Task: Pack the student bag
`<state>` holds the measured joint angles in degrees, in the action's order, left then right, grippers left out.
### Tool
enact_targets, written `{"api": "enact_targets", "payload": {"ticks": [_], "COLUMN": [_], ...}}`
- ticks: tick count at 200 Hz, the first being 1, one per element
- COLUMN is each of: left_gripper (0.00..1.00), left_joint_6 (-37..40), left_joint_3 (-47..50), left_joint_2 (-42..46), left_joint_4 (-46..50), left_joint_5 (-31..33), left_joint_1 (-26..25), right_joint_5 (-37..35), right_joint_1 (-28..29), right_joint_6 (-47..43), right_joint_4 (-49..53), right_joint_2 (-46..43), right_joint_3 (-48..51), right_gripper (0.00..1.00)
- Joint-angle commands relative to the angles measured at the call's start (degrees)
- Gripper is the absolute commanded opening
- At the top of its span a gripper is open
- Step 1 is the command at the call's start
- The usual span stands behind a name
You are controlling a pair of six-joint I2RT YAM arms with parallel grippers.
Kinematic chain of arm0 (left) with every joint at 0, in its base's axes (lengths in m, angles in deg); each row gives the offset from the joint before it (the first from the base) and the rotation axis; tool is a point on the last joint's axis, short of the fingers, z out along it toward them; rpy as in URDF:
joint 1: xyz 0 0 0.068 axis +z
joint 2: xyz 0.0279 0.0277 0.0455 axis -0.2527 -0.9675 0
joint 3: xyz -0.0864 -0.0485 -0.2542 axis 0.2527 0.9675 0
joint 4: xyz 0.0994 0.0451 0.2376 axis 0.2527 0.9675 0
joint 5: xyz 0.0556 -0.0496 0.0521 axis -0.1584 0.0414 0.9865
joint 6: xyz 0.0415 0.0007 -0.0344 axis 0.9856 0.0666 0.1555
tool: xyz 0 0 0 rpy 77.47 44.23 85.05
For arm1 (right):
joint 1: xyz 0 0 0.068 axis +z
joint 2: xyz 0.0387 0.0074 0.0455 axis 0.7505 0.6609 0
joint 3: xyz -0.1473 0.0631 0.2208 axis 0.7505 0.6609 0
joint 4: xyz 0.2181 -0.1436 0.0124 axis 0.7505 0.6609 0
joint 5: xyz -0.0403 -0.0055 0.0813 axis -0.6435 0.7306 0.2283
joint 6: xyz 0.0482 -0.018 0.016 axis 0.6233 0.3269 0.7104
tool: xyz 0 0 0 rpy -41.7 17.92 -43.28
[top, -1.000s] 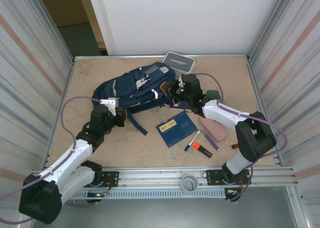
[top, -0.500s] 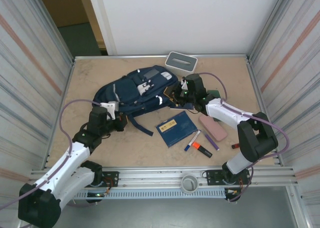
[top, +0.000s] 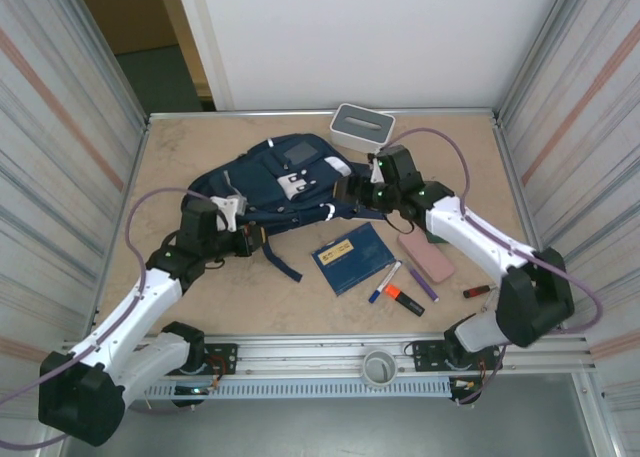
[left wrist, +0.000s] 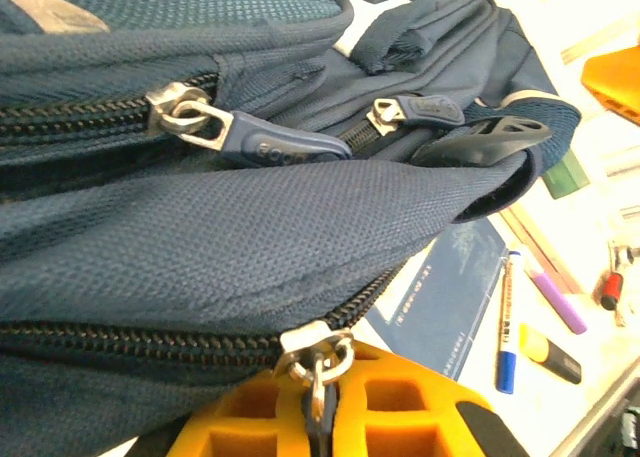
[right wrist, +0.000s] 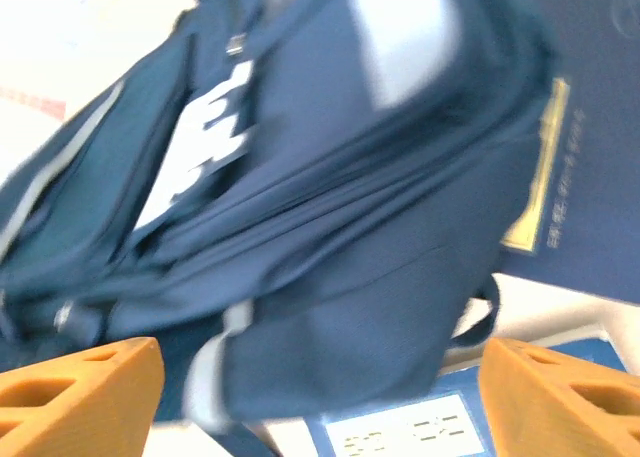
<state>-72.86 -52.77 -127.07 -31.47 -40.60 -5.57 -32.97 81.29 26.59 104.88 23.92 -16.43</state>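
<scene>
Top external view: the student bag (top: 285, 182) lies flat on the table (top: 470, 167), toward its far side, between the two grippers.

Left wrist view has the left gripper (left wrist: 318, 402) pinched shut on a metal zipper pull (left wrist: 312, 355) at the bag's edge. The right gripper (right wrist: 320, 387) stands wide open with nothing in it, its orange fingers (right wrist: 80, 382) facing the bag's right end. A navy notebook (top: 352, 257) lies near the bag on the near side, with markers (top: 385, 282) and a pink case (top: 427, 257) close by. A white-grey box (top: 360, 125) sits at the far edge.

The student bag (top: 270, 177) blocks the middle; notebook (top: 352, 257) and pens (top: 385, 282) clutter right; open tabletop (top: 190, 142) far left.
</scene>
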Motion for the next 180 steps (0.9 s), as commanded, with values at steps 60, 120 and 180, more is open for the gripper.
{"api": "enact_targets", "payload": {"ticks": [60,120,180], "left_gripper": [0.0,0.0,0.0], "left_joint_6": [5.0,7.2,9.8], "left_joint_3": [-8.8,-11.0,-11.1], "left_joint_2": [-1.2,-1.3,1.2], "left_joint_4": [6.3,10.4,15.1], "left_joint_5": [-6.4,-6.2,-5.3], "left_joint_1": [0.3,1.8,11.9], "right_joint_5": [-17.8,-22.0,-26.4], "right_joint_1": [21.5,21.4,18.7], "right_joint_6": [-43.3,-50.0,-54.1], "right_joint_4": [-7.3,-10.5,-9.0], "right_joint_2": [5.9,15.7,14.8], "right_joint_3": [-5.1,-10.7,-11.5], "right_gripper": [0.87,0.55,0.11]}}
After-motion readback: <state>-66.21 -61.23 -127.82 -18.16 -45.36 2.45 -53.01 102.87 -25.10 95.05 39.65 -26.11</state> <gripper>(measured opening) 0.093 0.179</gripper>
